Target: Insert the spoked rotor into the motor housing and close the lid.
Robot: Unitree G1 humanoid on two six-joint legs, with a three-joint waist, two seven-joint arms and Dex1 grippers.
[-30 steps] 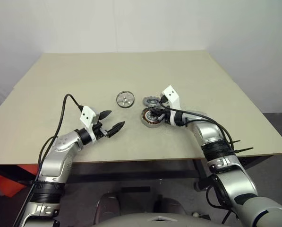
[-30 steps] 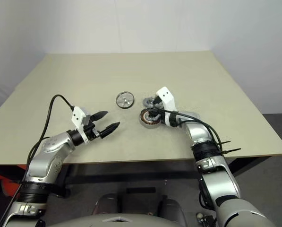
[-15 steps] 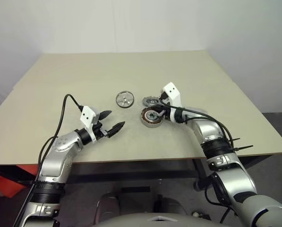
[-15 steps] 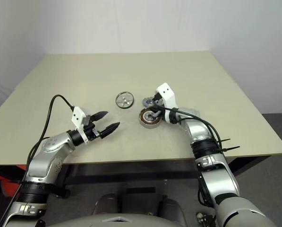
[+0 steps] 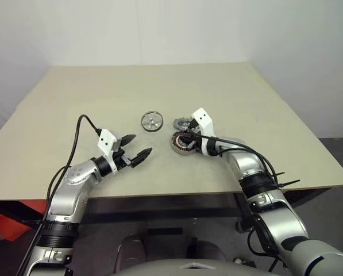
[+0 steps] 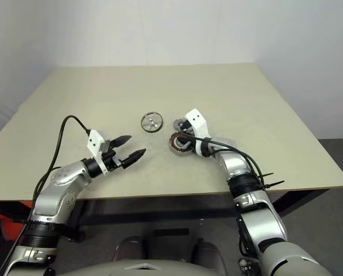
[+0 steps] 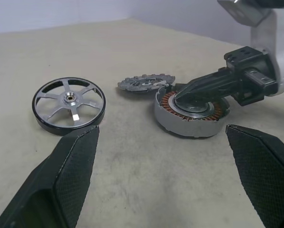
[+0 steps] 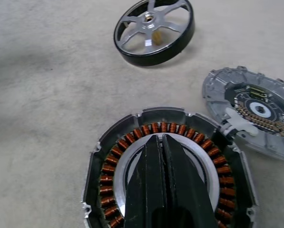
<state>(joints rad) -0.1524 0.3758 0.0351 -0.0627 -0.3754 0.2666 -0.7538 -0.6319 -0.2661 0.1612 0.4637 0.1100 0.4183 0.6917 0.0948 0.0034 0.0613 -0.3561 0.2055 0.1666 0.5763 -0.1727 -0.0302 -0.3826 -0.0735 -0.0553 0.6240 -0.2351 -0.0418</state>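
While your right fingers [image 8: 161,156] rest shut and empty, seemingly touching the housing [image 5: 184,144] centre, the rotor [image 5: 151,121] lies far-left of it, nearer your wide-open, empty left fingers [image 5: 135,148].

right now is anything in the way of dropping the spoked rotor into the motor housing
Yes: the right gripper, its fingers shut, sits over the silvery centre of the motor housing. The spoked rotor lies apart on the table, with bare tabletop between them.
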